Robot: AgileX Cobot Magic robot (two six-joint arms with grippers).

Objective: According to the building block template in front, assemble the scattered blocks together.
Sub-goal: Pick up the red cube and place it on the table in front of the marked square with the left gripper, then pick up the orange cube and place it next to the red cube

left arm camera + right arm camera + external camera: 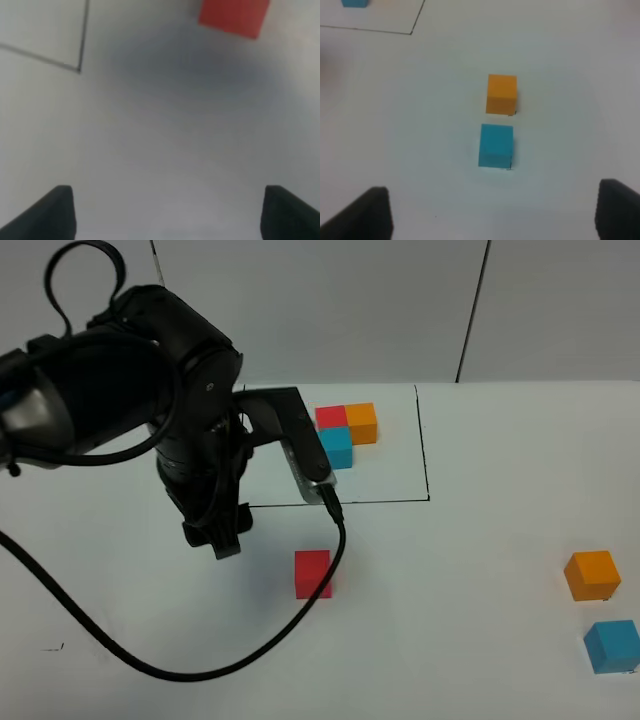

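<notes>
Step looks like the 1st pick: none of the 3 loose cubes are joined yet. Your left end effector (167,215) hangs released, nothing btwn its fingers, over bare bench (450,640) just outside a corner of the frame (85,30). Red cube (313,573) sits near it but off to one side, not lined up. Right end effector (492,215) is likewise released & empty, facing orange cube (501,94) and blue cube (496,145), which lie close but not touching, well apart from red. Template (345,432) inside the frame reads red + orange in a row, blue on red's near side. Next, I'd say: bring left over red, centre it btwn the fingers, drop, clench. Mind the cable (250,650) running just past red.
</notes>
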